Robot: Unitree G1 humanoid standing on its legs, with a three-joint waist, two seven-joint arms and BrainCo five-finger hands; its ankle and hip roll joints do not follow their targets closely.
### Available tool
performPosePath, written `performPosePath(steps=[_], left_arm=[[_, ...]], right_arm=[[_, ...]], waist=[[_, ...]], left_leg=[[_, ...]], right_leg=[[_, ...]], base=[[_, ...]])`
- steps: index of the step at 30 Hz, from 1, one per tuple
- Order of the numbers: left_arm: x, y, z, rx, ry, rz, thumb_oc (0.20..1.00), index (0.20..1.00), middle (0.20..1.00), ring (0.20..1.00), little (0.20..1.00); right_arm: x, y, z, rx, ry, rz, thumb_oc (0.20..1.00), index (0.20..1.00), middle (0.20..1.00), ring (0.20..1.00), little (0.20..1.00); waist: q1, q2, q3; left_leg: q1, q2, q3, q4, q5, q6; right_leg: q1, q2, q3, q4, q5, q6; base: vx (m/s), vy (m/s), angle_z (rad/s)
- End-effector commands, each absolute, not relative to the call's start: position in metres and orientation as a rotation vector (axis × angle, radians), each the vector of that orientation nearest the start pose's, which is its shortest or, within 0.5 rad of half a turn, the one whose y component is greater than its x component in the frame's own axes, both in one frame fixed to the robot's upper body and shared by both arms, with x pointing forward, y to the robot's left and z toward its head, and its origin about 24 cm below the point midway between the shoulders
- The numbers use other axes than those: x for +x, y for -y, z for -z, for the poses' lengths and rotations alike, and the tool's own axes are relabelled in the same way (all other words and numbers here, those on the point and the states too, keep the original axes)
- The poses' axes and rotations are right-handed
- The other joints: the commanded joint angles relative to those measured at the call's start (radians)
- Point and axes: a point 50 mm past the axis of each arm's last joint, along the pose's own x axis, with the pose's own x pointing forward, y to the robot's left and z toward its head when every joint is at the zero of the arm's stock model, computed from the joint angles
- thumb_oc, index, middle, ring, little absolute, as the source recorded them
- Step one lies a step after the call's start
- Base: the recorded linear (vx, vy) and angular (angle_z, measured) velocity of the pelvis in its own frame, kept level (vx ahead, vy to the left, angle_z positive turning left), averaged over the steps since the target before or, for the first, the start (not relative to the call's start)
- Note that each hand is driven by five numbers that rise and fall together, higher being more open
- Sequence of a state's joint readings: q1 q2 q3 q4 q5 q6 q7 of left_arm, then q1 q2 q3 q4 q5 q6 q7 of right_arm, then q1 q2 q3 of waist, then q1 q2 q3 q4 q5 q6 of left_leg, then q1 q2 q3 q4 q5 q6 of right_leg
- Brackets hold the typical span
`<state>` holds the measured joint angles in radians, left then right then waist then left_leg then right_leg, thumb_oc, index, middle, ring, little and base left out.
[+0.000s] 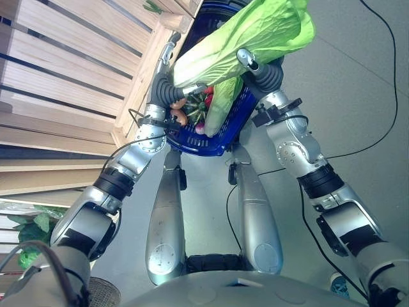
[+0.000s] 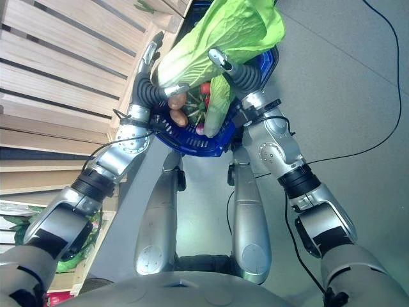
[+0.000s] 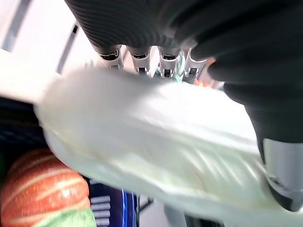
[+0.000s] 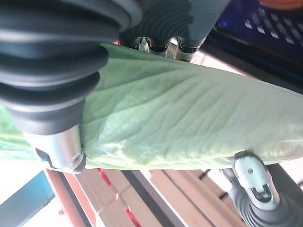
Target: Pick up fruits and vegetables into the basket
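Cabbage: a large napa cabbage [image 1: 246, 38] is hanging over the blue basket [image 1: 198, 144], white stalk end toward the robot's left, green leaves flaring to its right.
Left hand: the left hand [image 3: 199, 52] is open at the pale stalk end, fingers [image 3: 137, 59] spread, not gripping it.
Right hand: the right hand [image 4: 57, 71] is clamping the leafy part, thumb pressing on the leaf, fingers behind it.
Basket: already carrying a reddish striped fruit [image 3: 42, 189] and red and green produce [image 1: 203, 105].
Shelf: slatted wooden shelf [image 1: 64, 77] is standing just beside the basket.
Handling: looks bulky and fairly light; the leaves are soft and probably tearing easily, the stalk stiff.
Hold: firm grip is belonging on the stalk; the leaf side just needs supporting.
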<state>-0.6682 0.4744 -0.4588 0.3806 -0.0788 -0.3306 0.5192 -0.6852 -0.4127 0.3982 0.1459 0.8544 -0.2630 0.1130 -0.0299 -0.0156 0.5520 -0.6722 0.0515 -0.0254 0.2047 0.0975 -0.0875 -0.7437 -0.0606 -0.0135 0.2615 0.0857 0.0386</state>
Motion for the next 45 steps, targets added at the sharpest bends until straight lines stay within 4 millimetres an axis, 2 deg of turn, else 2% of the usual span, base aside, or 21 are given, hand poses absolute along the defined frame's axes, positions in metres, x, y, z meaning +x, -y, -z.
performPosePath(steps=[1, 6, 14, 20, 27, 32, 36, 45], left_arm=[[0.354, -0.211, -0.184, 0.233, 0.572, -0.443, 1.000, 1.000, 1.000, 1.000, 1.000], [0.357, -0.224, -0.171, 0.230, 0.506, -0.517, 1.000, 1.000, 1.000, 1.000, 1.000], [0.358, -0.231, -0.153, 0.273, 0.438, -0.549, 1.000, 1.000, 1.000, 1.000, 1.000], [0.363, -0.235, -0.146, 0.286, 0.386, -0.556, 1.000, 1.000, 1.000, 1.000, 1.000], [0.371, -0.238, -0.152, 0.294, 0.362, -0.519, 1.000, 1.000, 1.000, 1.000, 1.000], [0.377, -0.232, -0.157, 0.299, 0.364, -0.487, 1.000, 1.000, 1.000, 1.000, 1.000], [0.382, -0.227, -0.162, 0.301, 0.369, -0.455, 1.000, 1.000, 1.000, 1.000, 1.000], [0.389, -0.211, -0.170, 0.285, 0.403, -0.414, 1.000, 1.000, 1.000, 1.000, 1.000]], right_arm=[[0.307, 0.106, -0.217, 0.296, 0.671, -0.597, 0.200, 0.200, 0.200, 0.200, 0.200], [0.313, 0.116, -0.218, 0.268, 0.677, -0.481, 0.200, 0.200, 0.200, 0.200, 0.200], [0.324, 0.126, -0.215, 0.232, 0.666, -0.322, 0.200, 0.200, 0.200, 0.200, 0.200], [0.344, 0.128, -0.209, 0.187, 0.553, -0.258, 0.200, 0.200, 0.200, 0.200, 0.200], [0.379, 0.137, -0.206, 0.194, 0.371, -0.184, 0.200, 0.200, 0.200, 0.200, 0.200], [0.397, 0.138, -0.205, 0.123, 0.283, -0.111, 0.200, 0.200, 0.200, 0.200, 0.200], [0.411, 0.150, -0.203, 0.070, 0.213, -0.057, 0.200, 0.200, 0.200, 0.200, 0.200], [0.423, 0.170, -0.186, 0.020, 0.062, 0.022, 0.200, 0.200, 0.200, 0.200, 0.200]], waist=[[-0.021, -0.001, -0.032], [-0.027, 0.006, -0.032], [-0.031, 0.020, -0.032], [-0.021, 0.032, -0.032], [0.006, 0.049, -0.032], [0.030, 0.062, -0.032], [0.052, 0.074, -0.032], [0.080, 0.103, -0.032]], left_leg=[[-0.014, -0.057, 0.035, 0.014, -0.035, 0.014], [-0.013, -0.057, 0.038, 0.015, -0.035, 0.013], [-0.015, -0.059, 0.041, 0.017, -0.034, 0.014], [-0.011, -0.061, 0.040, 0.022, -0.033, 0.012], [-0.025, -0.064, 0.032, 0.043, -0.032, 0.007], [-0.028, -0.067, 0.024, 0.047, -0.034, 0.008], [-0.040, -0.074, 0.013, 0.064, -0.035, 0.009], [-0.081, -0.086, -0.006, 0.084, -0.033, 0.016]], right_leg=[[0.044, 0.038, -0.062, 0.054, -0.088, 0.039], [0.043, 0.038, -0.058, 0.056, -0.093, 0.036], [0.036, 0.038, -0.056, 0.061, -0.098, 0.032], [0.039, 0.031, -0.061, 0.065, -0.098, 0.030], [0.029, 0.019, -0.074, 0.083, -0.102, 0.025], [0.025, 0.015, -0.085, 0.095, -0.108, 0.021], [0.014, 0.012, -0.099, 0.120, -0.116, 0.017], [-0.032, 0.010, -0.106, 0.151, -0.124, 0.015]], base=[[0.00, 0.037, -0.02], [0.00, 0.042, -0.01], [0.00, 0.022, 0.00], [0.00, 0.000, 0.00], [0.00, -0.004, 0.01], [0.01, -0.033, 0.06], [0.02, -0.044, 0.07], [0.01, -0.024, 0.08]])
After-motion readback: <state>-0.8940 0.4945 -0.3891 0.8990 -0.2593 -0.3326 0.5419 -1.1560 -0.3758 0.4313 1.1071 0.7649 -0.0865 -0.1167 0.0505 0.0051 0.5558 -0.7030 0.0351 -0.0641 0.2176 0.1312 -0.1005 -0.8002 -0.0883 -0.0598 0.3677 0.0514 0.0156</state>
